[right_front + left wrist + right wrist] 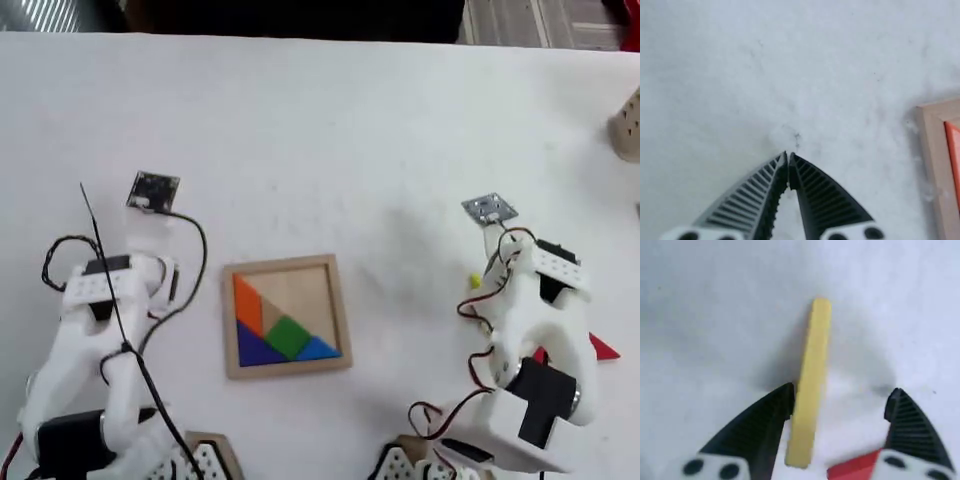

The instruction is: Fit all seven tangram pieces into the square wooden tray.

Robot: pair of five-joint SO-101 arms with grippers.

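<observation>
Right hand (842,390), yours: spread apart around the yellow piece (812,380) standing on edge; left hand (788,156): pressed together over the table (740,75), beside the tray (932,160)

Plain white table (320,120). The square pale wooden tray (285,264) is an unpainted light tan. In it are an orange parallelogram (246,296), a green square (288,336), a dark blue triangle (254,349) and a lighter blue piece (319,348). Elsewhere are a pale yellow flat piece (811,375) and a bright red triangular piece (602,347). The left gripper (788,156) and right gripper (842,391) have black fingers with fine ribbing and white bases.
</observation>
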